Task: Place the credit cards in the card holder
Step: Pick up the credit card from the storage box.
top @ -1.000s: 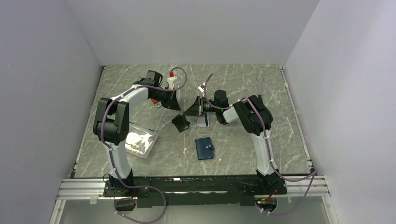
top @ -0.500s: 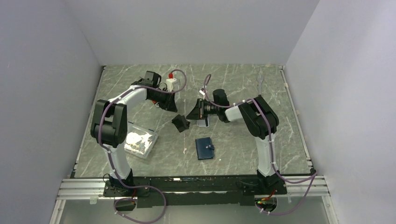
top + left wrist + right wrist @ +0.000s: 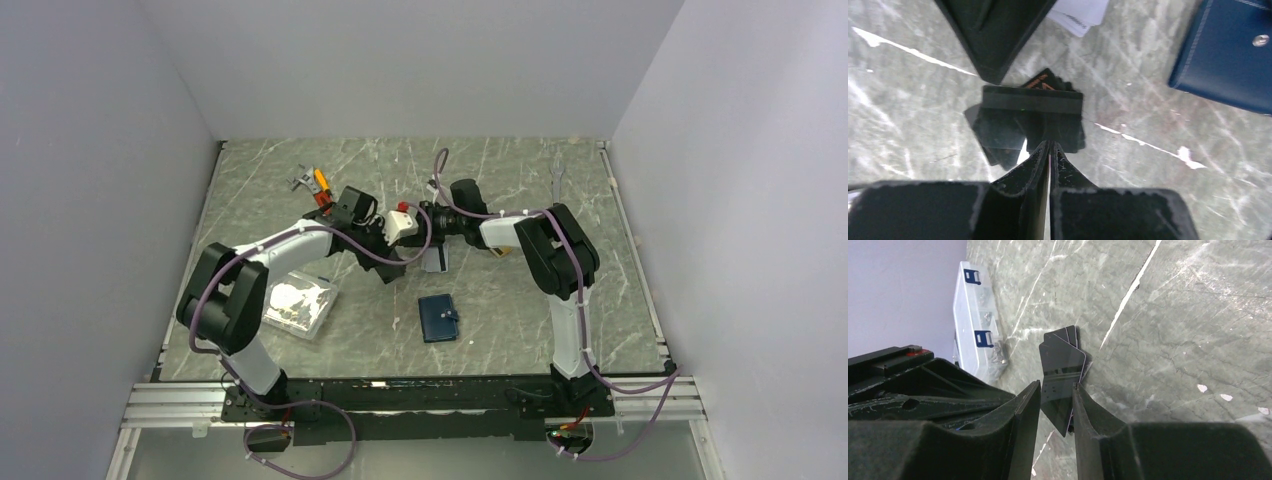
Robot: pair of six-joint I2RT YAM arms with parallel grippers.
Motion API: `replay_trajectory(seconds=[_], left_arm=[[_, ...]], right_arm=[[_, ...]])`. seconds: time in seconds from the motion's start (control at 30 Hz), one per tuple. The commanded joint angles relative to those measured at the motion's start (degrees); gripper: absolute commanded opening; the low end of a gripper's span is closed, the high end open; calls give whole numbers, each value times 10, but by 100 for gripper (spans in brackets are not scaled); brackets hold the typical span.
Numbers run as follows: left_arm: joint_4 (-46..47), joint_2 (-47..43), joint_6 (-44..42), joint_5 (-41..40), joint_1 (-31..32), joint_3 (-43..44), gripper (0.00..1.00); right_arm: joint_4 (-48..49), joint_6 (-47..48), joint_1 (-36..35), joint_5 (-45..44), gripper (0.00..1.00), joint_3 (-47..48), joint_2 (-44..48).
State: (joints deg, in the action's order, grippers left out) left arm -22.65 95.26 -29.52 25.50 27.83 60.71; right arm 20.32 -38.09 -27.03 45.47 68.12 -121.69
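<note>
Glossy black plastic: the dark card (image 3: 1062, 365) lies flat on a pile of dark cards on the bench (image 3: 520, 300), held by neither arm, near the middle. The left gripper (image 3: 1049, 146) has its jaws pinched almost together on nothing, above the card, with only a hairline slit between them. The right gripper (image 3: 1056, 386) has its jaws parted to either side of the same card. Whether either of its pads touches the card is hard to say from the wrist view, but neither gripper carries it.

A second dark card (image 3: 1045, 80) lies flat on the bench just under the top one, and the silver-white card (image 3: 435, 260) lies just beside it. The card holder (image 3: 438, 318) lies folded shut nearer the arm bases, apart from all three.

Any hold would be a narrow pinch on the edge of a slick card, so it may pivot or slip out, then drop onto the card below. The two sets of jaws sit very close together, and a careless retreat could knock the card askew. The holder is also closed, so the card has no pocket to go into until a free gripper opens the flap.
</note>
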Motion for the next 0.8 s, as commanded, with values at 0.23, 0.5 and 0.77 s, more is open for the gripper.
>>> replay_trajectory(seconds=[0.23,0.5,0.77], left_arm=[[59,-9,-91,-115,52,-42,8],[70,-20,-129,-148,79,-77,8],[83,-7,-141,-176,101,-82,6]], right_arm=[[-4,-13,8,-2,28,30,-10],[-29,-1,9,0,35,56,-19],[-32,1,7,10,41,57,-22]])
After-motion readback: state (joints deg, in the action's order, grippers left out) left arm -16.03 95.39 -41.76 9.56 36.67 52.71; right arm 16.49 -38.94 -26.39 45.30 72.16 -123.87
